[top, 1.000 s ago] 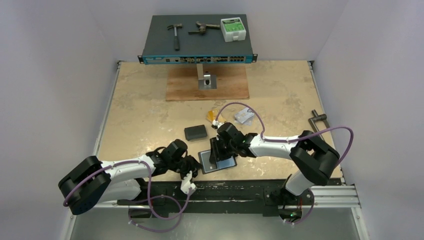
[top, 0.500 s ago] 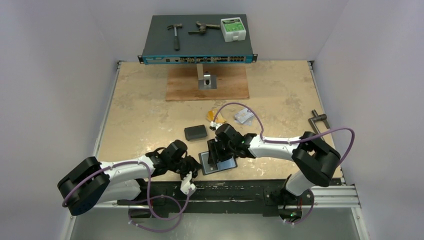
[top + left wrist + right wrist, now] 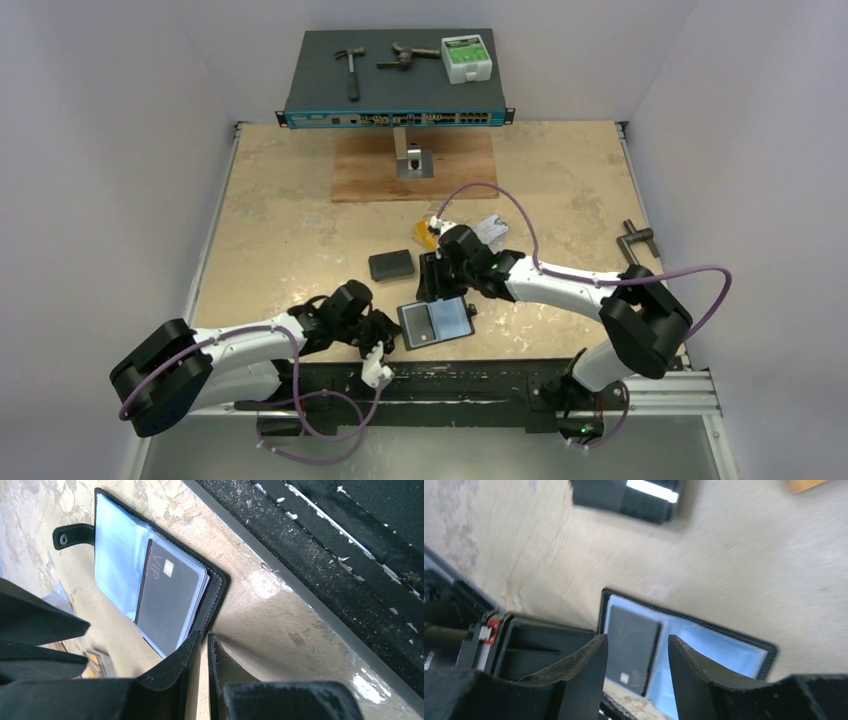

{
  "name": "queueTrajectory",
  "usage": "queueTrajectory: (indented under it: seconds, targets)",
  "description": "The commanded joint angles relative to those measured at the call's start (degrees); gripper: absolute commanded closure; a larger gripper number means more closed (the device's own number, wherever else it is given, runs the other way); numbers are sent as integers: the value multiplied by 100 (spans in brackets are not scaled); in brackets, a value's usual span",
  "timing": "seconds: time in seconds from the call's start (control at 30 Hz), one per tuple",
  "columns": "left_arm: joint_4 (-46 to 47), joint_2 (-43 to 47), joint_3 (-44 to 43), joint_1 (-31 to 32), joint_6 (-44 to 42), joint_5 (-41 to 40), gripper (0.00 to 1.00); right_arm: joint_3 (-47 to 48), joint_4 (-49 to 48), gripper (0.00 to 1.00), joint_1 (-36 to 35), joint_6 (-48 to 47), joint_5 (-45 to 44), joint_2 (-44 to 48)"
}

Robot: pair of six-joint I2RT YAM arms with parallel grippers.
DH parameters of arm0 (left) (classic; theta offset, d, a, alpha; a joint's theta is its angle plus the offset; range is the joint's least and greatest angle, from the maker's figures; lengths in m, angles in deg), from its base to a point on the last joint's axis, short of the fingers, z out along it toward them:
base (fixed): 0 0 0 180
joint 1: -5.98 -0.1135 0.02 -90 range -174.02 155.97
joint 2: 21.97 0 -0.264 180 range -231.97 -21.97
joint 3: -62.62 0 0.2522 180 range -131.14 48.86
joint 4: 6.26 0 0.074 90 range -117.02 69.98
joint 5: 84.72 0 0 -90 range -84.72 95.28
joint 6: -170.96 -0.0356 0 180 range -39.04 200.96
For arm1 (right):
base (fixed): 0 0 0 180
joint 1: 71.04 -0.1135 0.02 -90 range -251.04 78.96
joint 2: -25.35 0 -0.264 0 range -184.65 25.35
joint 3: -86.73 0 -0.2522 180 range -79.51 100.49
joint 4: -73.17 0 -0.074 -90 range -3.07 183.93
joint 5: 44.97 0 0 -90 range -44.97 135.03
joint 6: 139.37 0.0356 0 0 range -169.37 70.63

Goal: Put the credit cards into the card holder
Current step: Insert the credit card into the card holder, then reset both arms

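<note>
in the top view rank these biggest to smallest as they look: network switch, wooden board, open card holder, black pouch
1. network switch
2. wooden board
3. card holder, lying open
4. black pouch

None of these look close enough in size to be unsure.

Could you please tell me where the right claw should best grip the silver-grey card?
Probably by one exposed edge, the right claw coming from above at a tilt: the silver-grey card lies flat on the table, too thin to pinch across.
</note>
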Motion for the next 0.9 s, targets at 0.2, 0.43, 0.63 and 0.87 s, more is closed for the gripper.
queueTrajectory:
  seconds: [0.2,0.43,0.63,0.87]
  targets:
    - [-902,356,-947,-49,1611,-597,76,623,451,37,1595,-542,-580,504]
    - [-2468,148,-2420,-717,2921,-740,66,791,-141,27,1876,-570,-523,65]
    - [-3664,-577,-4113,-1350,3934,-885,62,1514,-596,25,1879,-906,-414,-845]
    - [-4329,-1481,-5212,-1413,4661,-1221,59,2883,-286,22,1889,-1513,-397,-2204]
